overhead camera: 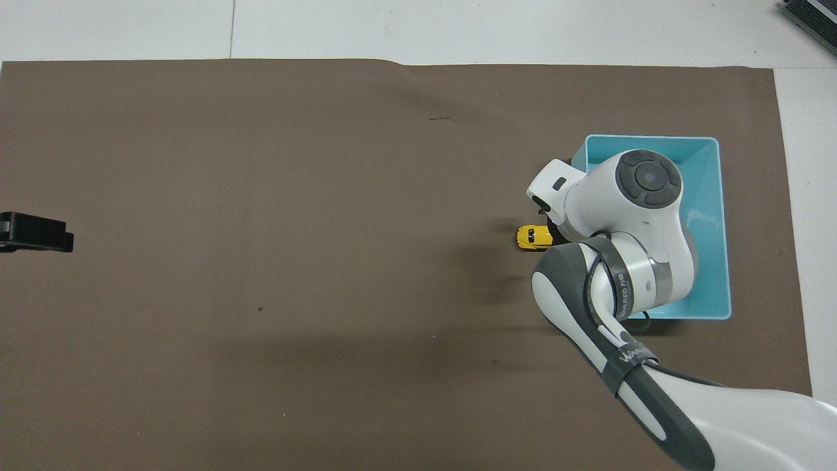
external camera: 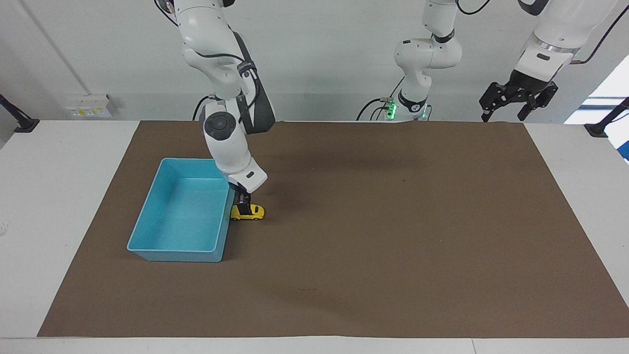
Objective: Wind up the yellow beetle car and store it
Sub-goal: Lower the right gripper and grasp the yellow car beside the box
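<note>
The yellow beetle car point(external camera: 249, 212) stands on the brown mat, right beside the blue tray point(external camera: 173, 252) on the side toward the left arm's end. My right gripper point(external camera: 242, 200) is coming down just above the car's tray-side end. In the overhead view the right arm covers the gripper and part of the car point(overhead camera: 531, 237). My left gripper point(external camera: 504, 116) waits, open and empty, high over the mat's edge at the left arm's end, and its tip shows in the overhead view point(overhead camera: 36, 233).
The blue tray point(overhead camera: 654, 139) has nothing in it. The brown mat point(external camera: 393, 236) covers most of the white table. The right arm's elbow hangs over the tray.
</note>
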`<action>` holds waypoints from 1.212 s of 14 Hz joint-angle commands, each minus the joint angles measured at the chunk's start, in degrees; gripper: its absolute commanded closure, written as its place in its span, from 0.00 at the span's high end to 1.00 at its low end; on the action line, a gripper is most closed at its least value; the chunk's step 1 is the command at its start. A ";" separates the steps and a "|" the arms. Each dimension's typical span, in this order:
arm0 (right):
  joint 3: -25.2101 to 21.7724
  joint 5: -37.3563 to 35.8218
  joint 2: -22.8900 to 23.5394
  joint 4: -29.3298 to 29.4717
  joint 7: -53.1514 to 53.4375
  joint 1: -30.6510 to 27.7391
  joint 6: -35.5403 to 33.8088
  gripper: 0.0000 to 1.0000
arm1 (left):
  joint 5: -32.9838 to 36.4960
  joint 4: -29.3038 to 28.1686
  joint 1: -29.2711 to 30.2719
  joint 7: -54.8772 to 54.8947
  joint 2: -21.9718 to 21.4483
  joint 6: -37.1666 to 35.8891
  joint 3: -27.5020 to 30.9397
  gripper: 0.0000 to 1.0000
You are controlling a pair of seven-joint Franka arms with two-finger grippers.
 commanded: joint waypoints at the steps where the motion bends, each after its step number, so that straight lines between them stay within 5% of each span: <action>1: 0.30 -1.38 0.20 -1.50 -0.02 -0.24 2.31 1.00 | 0.12 -0.31 1.45 1.00 -0.43 -0.53 -0.94 1.00; 9: 0.21 -2.71 1.26 -3.78 0.07 -0.32 6.53 0.95 | -0.93 -0.40 5.66 1.17 -0.17 0.09 -4.26 1.00; 12: 0.29 -2.71 1.35 -4.05 0.25 -0.32 6.62 0.72 | -0.93 -0.23 5.93 1.17 -0.52 -0.17 -4.89 1.00; 13: 0.21 -2.71 1.35 -4.05 0.59 -0.32 6.62 0.54 | -0.93 0.29 5.32 0.82 -0.43 -0.35 -4.80 1.00; 17: 0.29 -2.71 1.35 -3.87 1.12 -0.32 6.53 0.34 | -0.93 0.30 5.32 0.38 -0.52 -0.79 -4.72 1.00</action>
